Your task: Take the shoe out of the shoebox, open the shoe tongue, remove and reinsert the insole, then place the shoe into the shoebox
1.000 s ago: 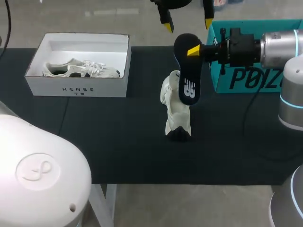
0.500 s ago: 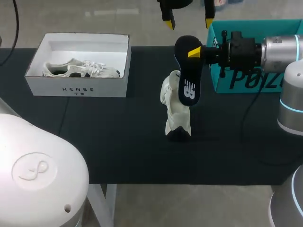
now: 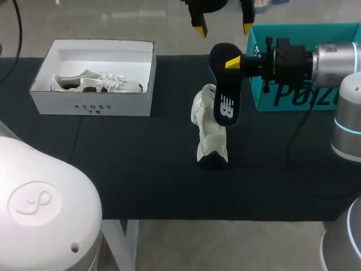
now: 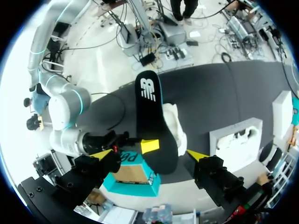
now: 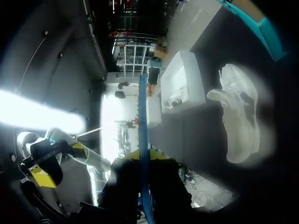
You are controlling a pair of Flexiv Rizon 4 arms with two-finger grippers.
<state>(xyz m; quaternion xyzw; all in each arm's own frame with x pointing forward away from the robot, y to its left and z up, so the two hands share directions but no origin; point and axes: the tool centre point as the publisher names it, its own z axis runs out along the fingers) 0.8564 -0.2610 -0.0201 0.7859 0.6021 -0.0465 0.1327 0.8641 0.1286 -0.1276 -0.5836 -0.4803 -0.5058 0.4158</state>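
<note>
The right gripper (image 3: 232, 62) is pinching the upper end of the dark insole (image 3: 225, 93) at upper centre-right of the head view, with the insole hanging in front of the pale shoe (image 3: 207, 135) at mid-frame. The left gripper (image 3: 223, 28) is hovering open and empty at the top edge. Compared with a second ago, the right gripper and insole are sitting slightly further right.

We see the shoe (image 3: 208, 135) partly behind the insole (image 3: 224, 84) | left gripper (image 3: 222, 28) cut off far side | teal box (image 3: 293, 97) cut off right
</note>
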